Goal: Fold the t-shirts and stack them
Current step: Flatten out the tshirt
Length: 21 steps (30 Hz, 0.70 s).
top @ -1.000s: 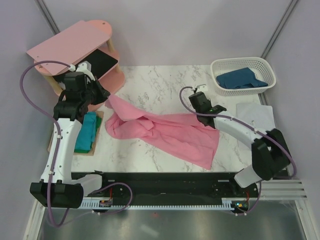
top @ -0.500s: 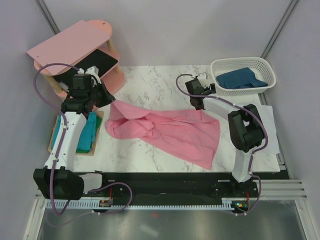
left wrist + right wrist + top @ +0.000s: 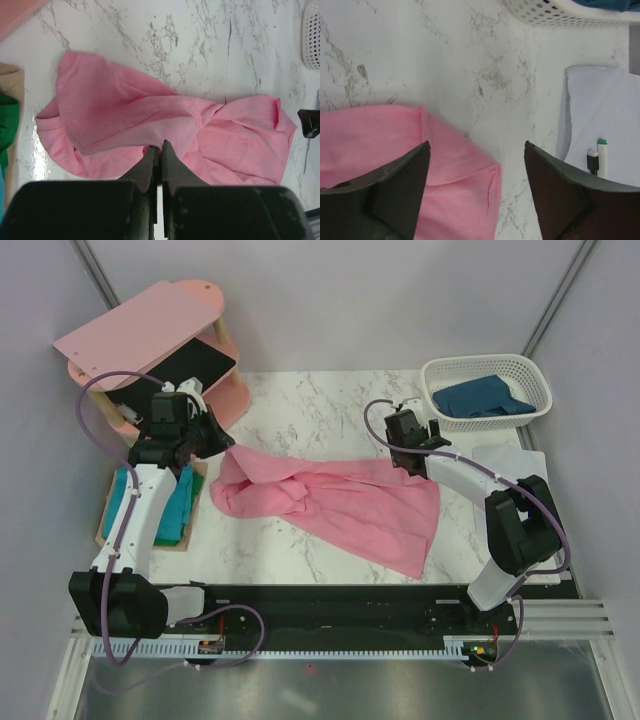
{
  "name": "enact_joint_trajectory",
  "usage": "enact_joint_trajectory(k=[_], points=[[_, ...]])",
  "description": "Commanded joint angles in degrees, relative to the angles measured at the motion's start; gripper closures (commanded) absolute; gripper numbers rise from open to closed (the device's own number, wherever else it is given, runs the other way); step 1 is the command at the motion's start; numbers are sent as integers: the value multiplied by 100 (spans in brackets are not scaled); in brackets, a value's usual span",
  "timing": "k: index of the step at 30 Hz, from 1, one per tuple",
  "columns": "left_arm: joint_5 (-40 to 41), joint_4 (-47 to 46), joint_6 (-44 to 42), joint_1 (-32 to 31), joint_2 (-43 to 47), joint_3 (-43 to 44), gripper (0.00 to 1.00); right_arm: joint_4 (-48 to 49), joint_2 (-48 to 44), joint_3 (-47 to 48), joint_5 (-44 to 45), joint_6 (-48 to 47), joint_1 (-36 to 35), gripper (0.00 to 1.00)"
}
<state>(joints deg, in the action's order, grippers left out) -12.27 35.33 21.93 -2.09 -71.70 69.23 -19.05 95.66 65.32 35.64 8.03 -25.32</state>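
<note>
- The light pink cotton t-shirt (image 3: 340,505) lies crumpled across the middle of the white marble surface (image 3: 320,405). Its near right corner reaches toward the near edge, and its bunched left part sits farther back.
- At the left edge, a folded teal t-shirt (image 3: 182,502) rests on a flat brown board (image 3: 112,530), with some green fabric (image 3: 7,125) under it. It lies just beside the pink one, with a strip of bare marble between them.
- The left gripper (image 3: 160,146) hangs over the far left end of the pink t-shirt. Its dark fingers (image 3: 150,165) are pressed flat together with no gap. From the left wrist, the tips line up over the middle folds, and the cloth lies spread on the surface below.
- The right gripper (image 3: 476,150) hovers over the far right corner of the pink t-shirt. Its fingers (image 3: 400,190) are spread wide with nothing between them, and the folded-over corner is seen in the gap.
- Right of that corner lies a pale flat sheet (image 3: 512,472), with a small green-capped pen (image 3: 602,155) on it.
- At the far right, a white perforated plastic basket (image 3: 485,362) holds the dark blue t-shirt (image 3: 478,398), loosely heaped.
- At the far left stands a pink wooden shelf unit (image 3: 150,325), with a flat black rectangle (image 3: 205,365) on its lower tier.
</note>
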Motion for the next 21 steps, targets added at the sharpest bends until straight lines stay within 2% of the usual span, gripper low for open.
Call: enact_joint_trajectory(k=[1, 3, 11, 15, 19, 21], points=[[-109, -255, -119, -29, 7, -68, 98, -2, 172, -212, -636, 330, -52, 28], [-74, -255, -154, -29, -2, -85, 98, -11, 199, -265, -716, 418, -87, 36], [-47, -299, -154, -29, -28, -173, 98, -64, 348, -397, -751, 682, -307, 39], [-3, -299, -172, -29, -37, -226, 98, -125, 585, -406, -480, 726, -377, 40], [-29, -308, -172, -29, -28, -243, 98, -143, 883, -389, 81, 875, -386, 53], [-30, -316, -172, -29, -19, -243, 98, -134, 1007, -284, 267, 893, -386, 53]])
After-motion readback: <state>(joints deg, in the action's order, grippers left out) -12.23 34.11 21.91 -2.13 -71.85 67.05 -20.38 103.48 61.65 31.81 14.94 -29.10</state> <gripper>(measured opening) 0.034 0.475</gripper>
